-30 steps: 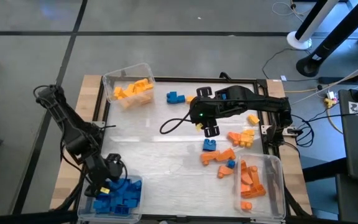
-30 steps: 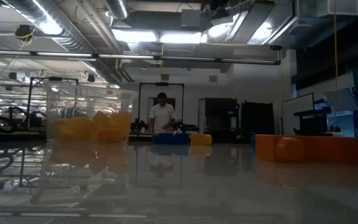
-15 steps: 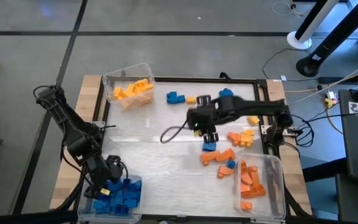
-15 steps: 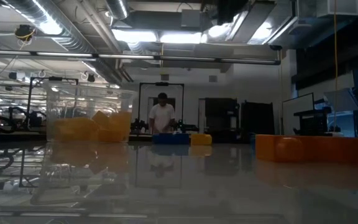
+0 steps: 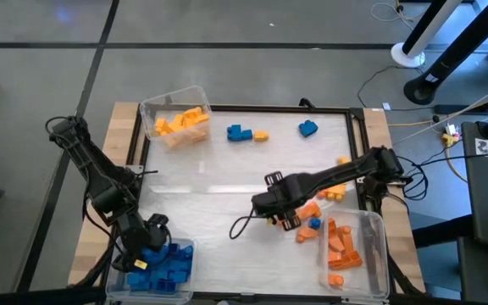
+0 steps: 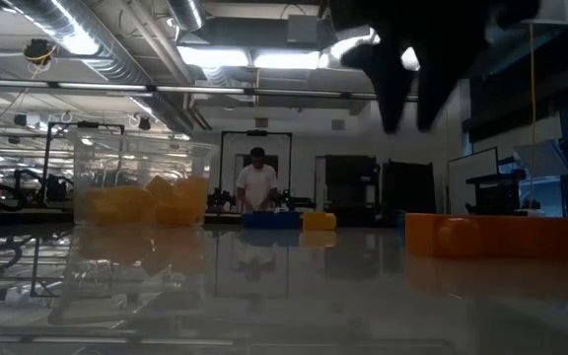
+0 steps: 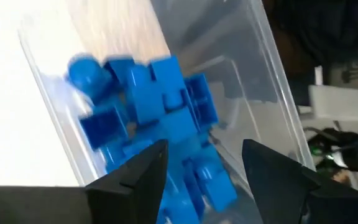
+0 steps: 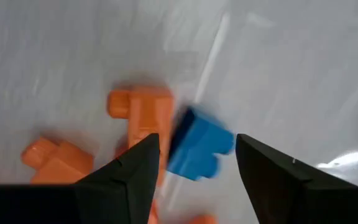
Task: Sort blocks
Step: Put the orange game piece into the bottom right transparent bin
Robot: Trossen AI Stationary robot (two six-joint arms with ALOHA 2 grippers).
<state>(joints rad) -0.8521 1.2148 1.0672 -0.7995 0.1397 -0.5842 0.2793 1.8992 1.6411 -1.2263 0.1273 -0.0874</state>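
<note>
the blocks are small studded plastic bricks in blue, orange and yellow, spread over the desk (image 5: pixel 202 212) in groups. at the far left corner a clear bin (image 5: pixel 174 114) holds yellow-orange blocks (image 5: pixel 181 123). at the near left corner a second clear bin (image 5: pixel 161 269) is filled with blue blocks (image 5: pixel 166 263); the left pincer (image 5: pixel 153 237) hangs just over them with its fingers spread and nothing between them, the blue pile showing through the gap in the left wrist view. along the far edge lie a blue block (image 5: pixel 239 132) touching a small yellow one (image 5: pixel 261 135), then a lone blue block (image 5: pixel 307 128). right of centre the right pincer (image 5: pixel 280 217) is coming down, still well above a loose cluster of orange blocks (image 5: pixel 322 188), fingers spread and empty; the right wrist view shows a blue block (image 8: pixel 197 147) lying against an orange block (image 8: pixel 143 115) between its fingers (image 8: pixel 126 180). at the near right corner a third bin (image 5: pixel 358 252) holds orange blocks (image 5: pixel 341 246).
</note>
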